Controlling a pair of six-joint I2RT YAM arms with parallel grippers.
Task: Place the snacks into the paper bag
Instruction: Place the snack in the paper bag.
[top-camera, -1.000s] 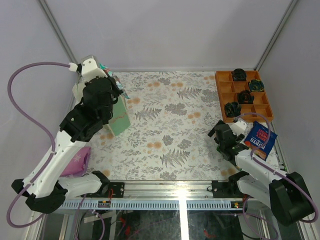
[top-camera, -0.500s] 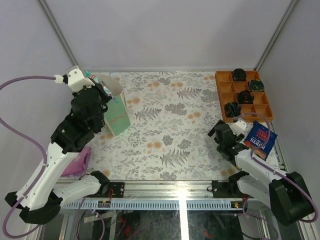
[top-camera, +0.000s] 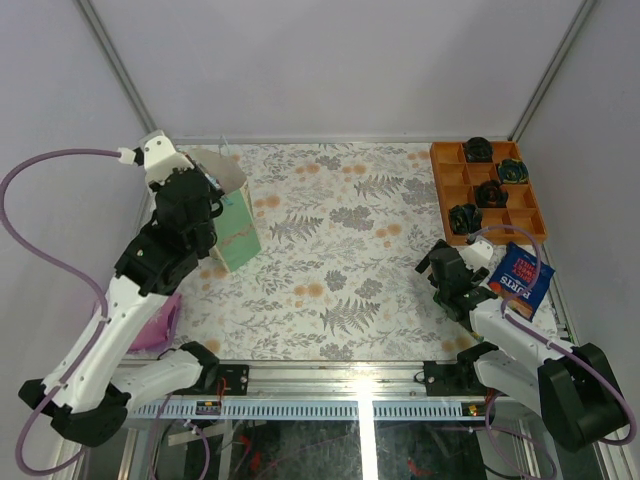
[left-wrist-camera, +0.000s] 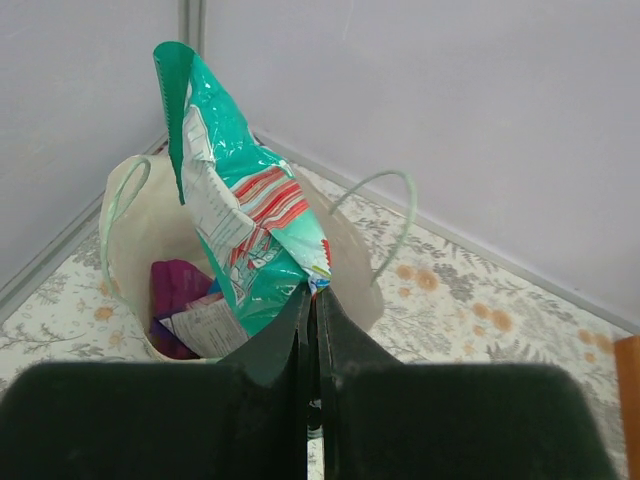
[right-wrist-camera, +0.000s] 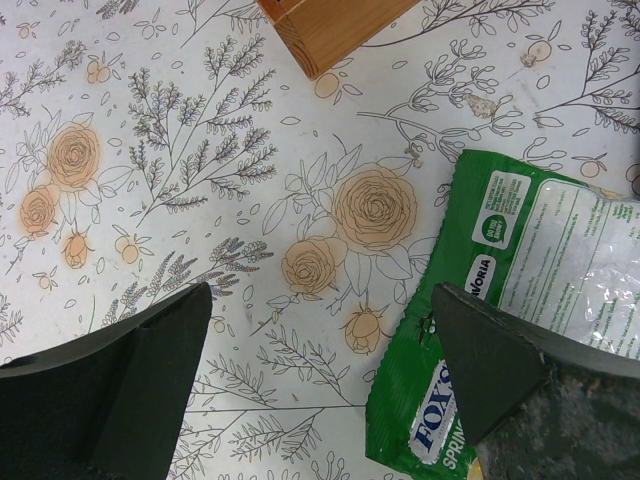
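Note:
The paper bag (top-camera: 238, 235) stands upright at the far left, cream with mint-green sides; in the left wrist view its rim (left-wrist-camera: 125, 215) and string handles show. My left gripper (left-wrist-camera: 312, 292) is shut on the lower corner of the clear green-red sweets bag (left-wrist-camera: 245, 230), which hangs over the bag's mouth. A magenta packet (left-wrist-camera: 175, 290) and a white-labelled packet (left-wrist-camera: 205, 325) lie inside. My right gripper (right-wrist-camera: 320, 292) is open, low over the table, its right finger over a green FOX'S packet (right-wrist-camera: 520, 300). The blue BURTS crisp bag (top-camera: 520, 280) lies beside the right arm.
The orange compartment tray (top-camera: 445, 190) with dark round objects sits at the far right; its corner shows in the right wrist view (right-wrist-camera: 330, 25). A flat pink item (top-camera: 155, 325) lies under the left arm near the left edge. Walls close in behind the paper bag.
My left arm has moved a little to the left, uncovering the paper bag's mouth, with the sweets bag still in its jaws. The right arm has not moved.

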